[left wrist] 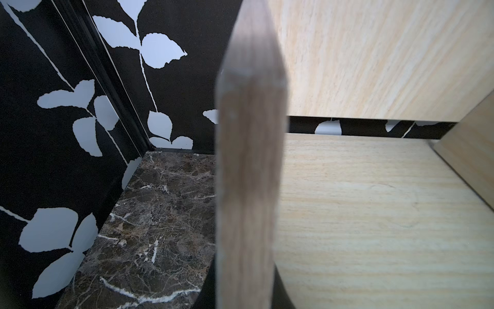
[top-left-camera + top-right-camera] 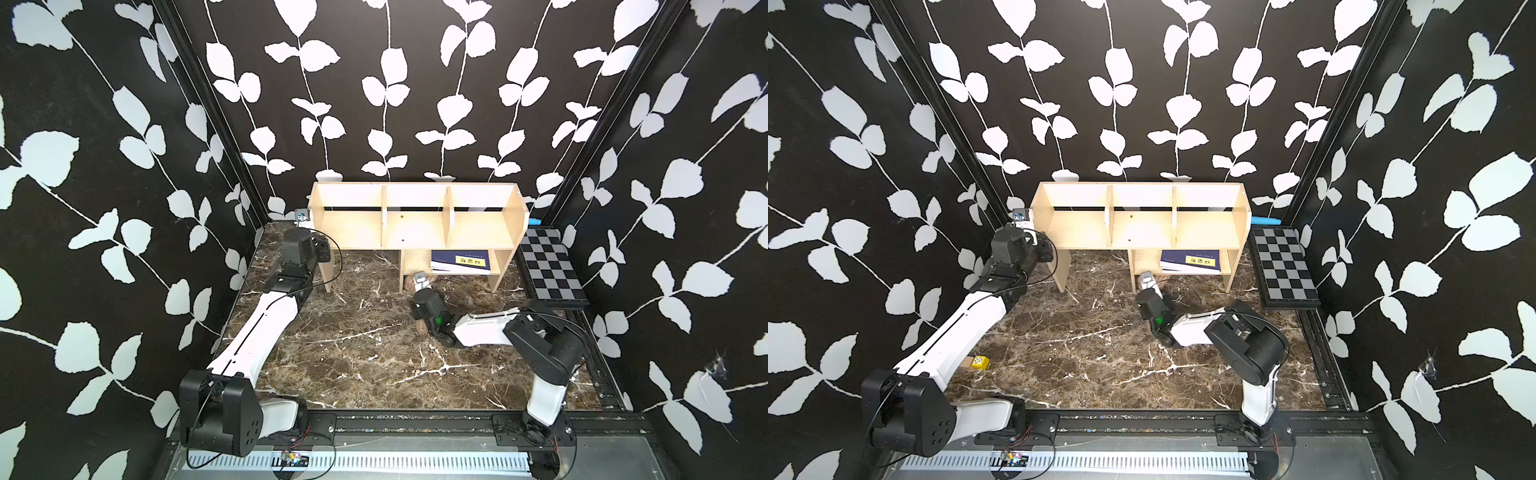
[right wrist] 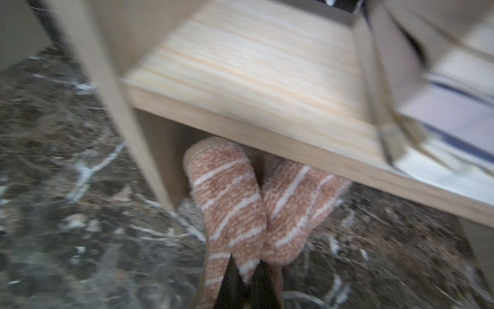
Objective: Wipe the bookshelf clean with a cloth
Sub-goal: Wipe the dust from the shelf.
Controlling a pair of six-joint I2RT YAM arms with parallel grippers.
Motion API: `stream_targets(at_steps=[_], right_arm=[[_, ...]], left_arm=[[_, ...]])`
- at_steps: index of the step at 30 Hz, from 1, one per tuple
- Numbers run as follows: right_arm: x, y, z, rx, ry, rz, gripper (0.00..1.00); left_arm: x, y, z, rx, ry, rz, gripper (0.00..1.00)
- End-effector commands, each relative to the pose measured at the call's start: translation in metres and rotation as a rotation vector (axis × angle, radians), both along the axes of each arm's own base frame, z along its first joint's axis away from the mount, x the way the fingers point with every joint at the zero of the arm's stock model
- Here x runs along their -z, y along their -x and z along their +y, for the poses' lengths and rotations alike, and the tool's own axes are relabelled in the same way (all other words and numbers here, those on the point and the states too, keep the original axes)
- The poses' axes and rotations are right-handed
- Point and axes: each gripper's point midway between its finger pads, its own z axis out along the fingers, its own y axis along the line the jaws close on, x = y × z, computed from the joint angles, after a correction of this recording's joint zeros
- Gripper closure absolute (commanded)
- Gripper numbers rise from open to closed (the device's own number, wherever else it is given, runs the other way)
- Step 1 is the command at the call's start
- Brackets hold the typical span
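The bookshelf (image 2: 353, 232) is pale wood with a matt finish and fine straight grain; its cut panel edges look duller and greyer. The cloth (image 3: 230, 198) is soft, nubbly fleece with cream stripes. The tabletop (image 2: 365, 357) is a smooth, faintly glossy marble-look surface, dark brown with white veins. The book (image 2: 461, 259) has a smooth cover.
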Motion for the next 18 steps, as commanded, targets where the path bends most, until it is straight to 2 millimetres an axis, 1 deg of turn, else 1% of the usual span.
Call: stream_targets(at_steps=[1, 4, 5, 7, 8, 11, 13, 14, 16, 18], right_arm=[[-0.022, -0.015, -0.066, 0.195, 0.049, -0.062, 1.00], [-0.027, -0.017, -0.108, 0.309, 0.102, -0.084, 1.00], [-0.030, -0.017, -0.125, 0.357, 0.121, -0.098, 1.00], [-0.033, -0.016, -0.148, 0.421, 0.126, -0.112, 1.00], [-0.033, -0.015, -0.156, 0.445, 0.105, -0.110, 1.00], [-0.032, -0.013, -0.162, 0.455, 0.064, -0.077, 1.00], [-0.024, -0.009, -0.163, 0.462, 0.062, -0.033, 1.00], [-0.024, -0.006, -0.162, 0.458, 0.045, -0.022, 1.00], [-0.025, 0.002, -0.158, 0.441, 0.031, -0.009, 1.00], [-0.028, 0.009, -0.145, 0.396, 0.040, -0.022, 1.00]], left_arm=[[-0.002, 0.005, 0.018, -0.089, -0.014, -0.001, 1.00], [-0.002, 0.004, 0.022, -0.106, -0.013, 0.005, 1.00], [-0.001, 0.004, 0.024, -0.114, -0.015, 0.008, 1.00], [0.002, 0.004, 0.027, -0.129, -0.021, 0.016, 1.00], [0.002, 0.004, 0.029, -0.139, -0.022, 0.020, 1.00], [0.004, 0.004, 0.033, -0.162, -0.028, 0.029, 1.00], [0.004, 0.005, 0.035, -0.173, -0.032, 0.032, 1.00], [0.003, 0.005, 0.036, -0.176, -0.030, 0.031, 1.00], [0.004, 0.005, 0.035, -0.175, -0.015, 0.032, 1.00], [0.007, 0.003, 0.030, -0.156, 0.013, 0.034, 1.00]])
